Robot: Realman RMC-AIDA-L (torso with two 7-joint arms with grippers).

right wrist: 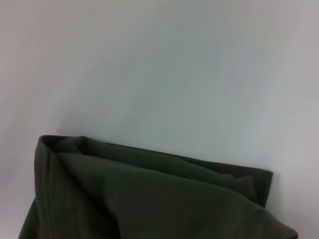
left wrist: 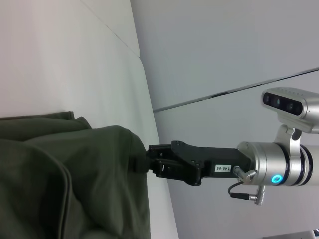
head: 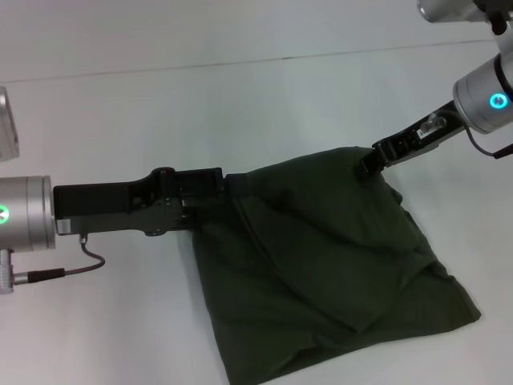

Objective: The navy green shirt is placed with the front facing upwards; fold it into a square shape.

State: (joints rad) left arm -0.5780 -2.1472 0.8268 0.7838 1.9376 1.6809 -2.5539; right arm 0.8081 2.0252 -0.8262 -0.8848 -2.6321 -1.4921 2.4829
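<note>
The navy green shirt (head: 321, 265) hangs in a folded, bunched sheet, its plain dark fabric sloping from a raised upper edge down to the table; no print shows. My left gripper (head: 232, 186) reaches in from the left and is open at the upper left corner of the shirt. At the upper right corner my right gripper (head: 369, 166) is closing on the cloth; the left wrist view shows this right gripper (left wrist: 142, 162) closing on the shirt (left wrist: 65, 174). The right wrist view shows only a folded edge of the shirt (right wrist: 149, 199) above the table.
The white table (head: 240, 104) spreads around the shirt, with a seam line across its far side. A grey object (head: 6, 124) pokes in at the left border. A cable (head: 72, 269) loops from my left arm to its gripper.
</note>
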